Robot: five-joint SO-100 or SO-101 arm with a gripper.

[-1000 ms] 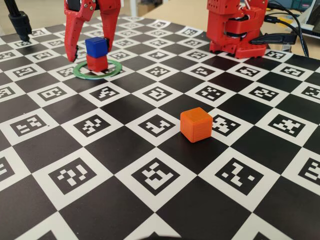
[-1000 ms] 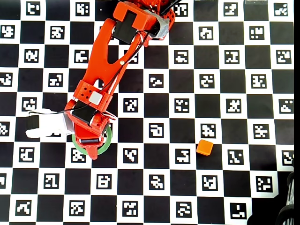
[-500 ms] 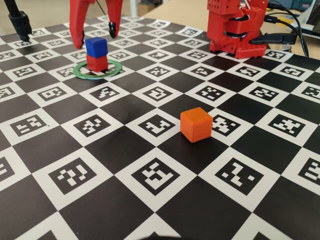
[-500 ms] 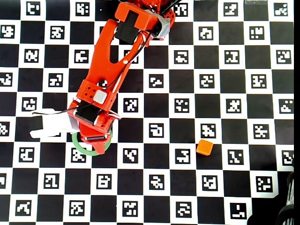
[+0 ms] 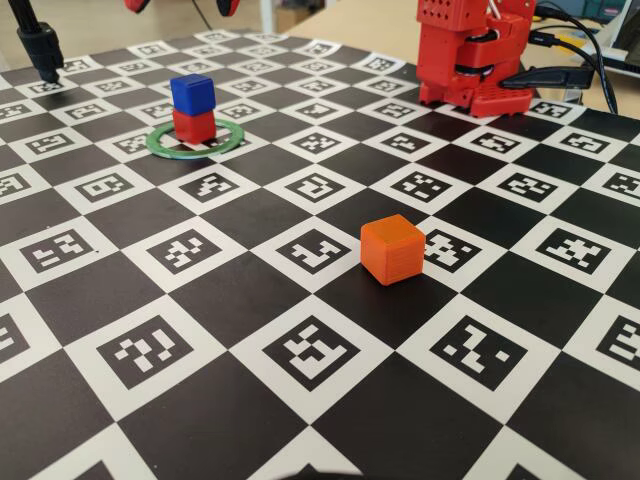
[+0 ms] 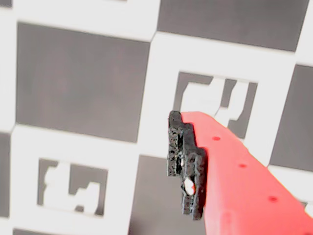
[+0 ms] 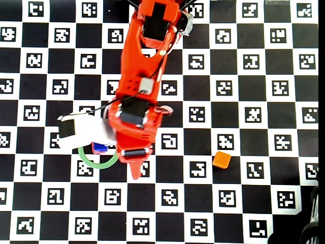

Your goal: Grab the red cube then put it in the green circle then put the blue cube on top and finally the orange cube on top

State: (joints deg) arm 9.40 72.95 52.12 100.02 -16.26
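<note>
The blue cube (image 5: 192, 92) sits on the red cube (image 5: 194, 126) inside the green circle (image 5: 160, 143) at the back left of the fixed view. From overhead only a corner of the blue cube (image 7: 99, 148) and part of the green circle (image 7: 96, 164) show beside the arm; only an edge of the red cube shows there. The orange cube (image 5: 392, 249) stands alone mid-board, also seen from overhead (image 7: 221, 159). My gripper (image 5: 183, 5) hangs open and empty high above the stack, its tips at the frame top. The wrist view shows one red finger (image 6: 230, 171) over bare checkerboard.
The red arm base (image 5: 470, 55) stands at the back right with cables (image 5: 590, 50) beside it. A black stand (image 5: 35, 40) rises at the back left. The arm (image 7: 144, 76) spans the upper board, and its white wrist camera (image 7: 81, 131) sticks out left.
The open gripper has lifted away from the blue-on-red stack and swung right in the overhead view. The stack stays in the ring; the orange cube has not moved.
</note>
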